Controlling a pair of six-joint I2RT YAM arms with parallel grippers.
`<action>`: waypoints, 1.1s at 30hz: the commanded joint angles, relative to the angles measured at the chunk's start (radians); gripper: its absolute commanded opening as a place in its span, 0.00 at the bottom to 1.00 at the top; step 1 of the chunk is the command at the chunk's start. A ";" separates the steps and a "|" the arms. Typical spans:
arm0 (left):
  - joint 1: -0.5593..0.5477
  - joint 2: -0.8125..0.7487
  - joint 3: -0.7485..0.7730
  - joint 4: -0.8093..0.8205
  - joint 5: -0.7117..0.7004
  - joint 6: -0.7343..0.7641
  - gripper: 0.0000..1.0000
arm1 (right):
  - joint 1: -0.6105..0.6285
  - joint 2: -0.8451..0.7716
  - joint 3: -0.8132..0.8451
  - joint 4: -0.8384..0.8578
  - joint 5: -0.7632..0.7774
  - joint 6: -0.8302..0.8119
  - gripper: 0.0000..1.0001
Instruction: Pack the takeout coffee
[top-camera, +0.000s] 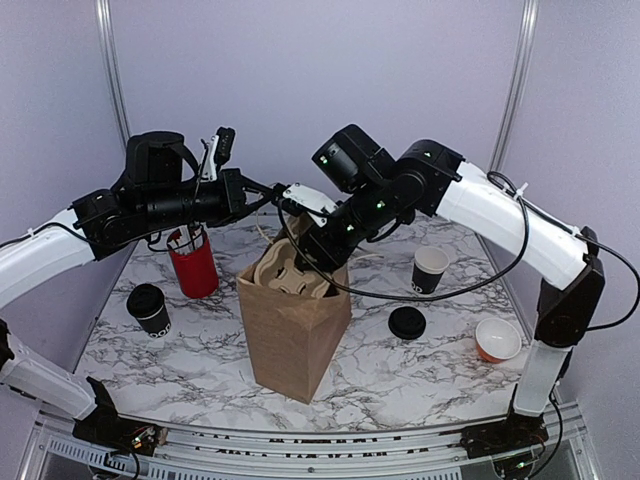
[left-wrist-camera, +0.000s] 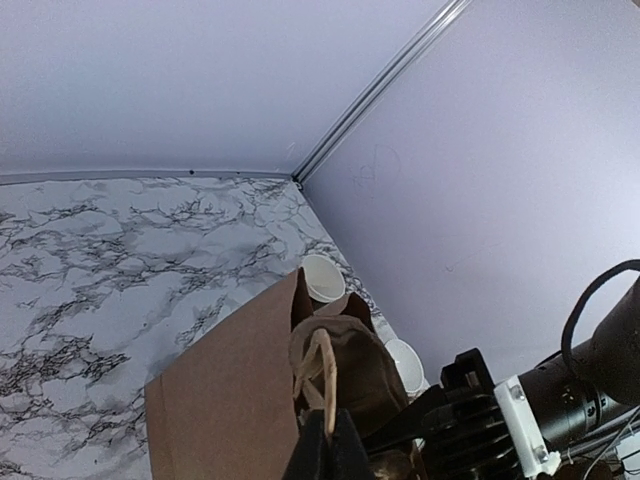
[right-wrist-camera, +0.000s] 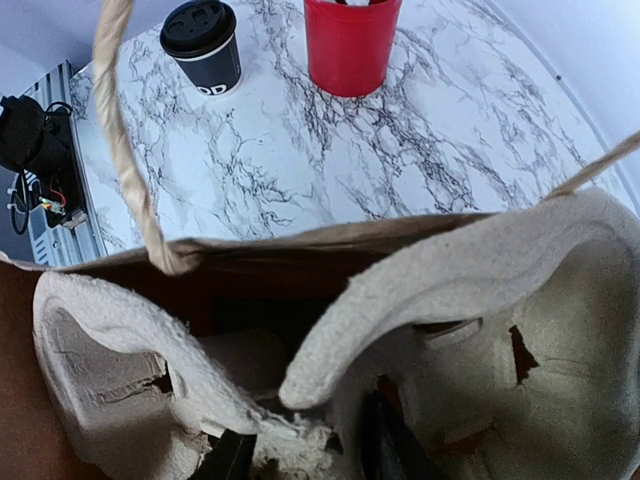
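Brown bag (top-camera: 295, 330) | left fingers (left-wrist-camera: 316, 450) pinch handle (left-wrist-camera: 322, 365) | right fingers (right-wrist-camera: 230, 460) grip pulp tray (right-wrist-camera: 450, 290)

Grey-veined white marble table (top-camera: 200, 350), plain lilac walls (top-camera: 320, 80), 2 metal corner strips (top-camera: 112, 70), soft even light

A laboratory robot cell is indicated by plain lilac wall panels (top-camera: 320, 70) joined by aluminium posts (top-camera: 108, 60) at upper left and right, and 2 robot arms (top-camera: 490, 205) bolted to a metal rail (top-camera: 300, 445) at bottom.

Lidded black takeout coffee (top-camera: 149, 308), upright, far left
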 joint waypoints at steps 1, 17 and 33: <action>-0.037 0.000 0.013 0.050 0.033 0.034 0.00 | 0.035 0.044 0.058 -0.080 0.013 0.055 0.33; -0.057 -0.014 0.021 0.031 -0.047 0.047 0.00 | 0.053 -0.007 0.091 -0.106 0.113 0.110 0.34; -0.127 0.019 0.082 0.038 0.025 0.124 0.00 | 0.041 -0.200 -0.162 0.392 0.083 0.020 0.36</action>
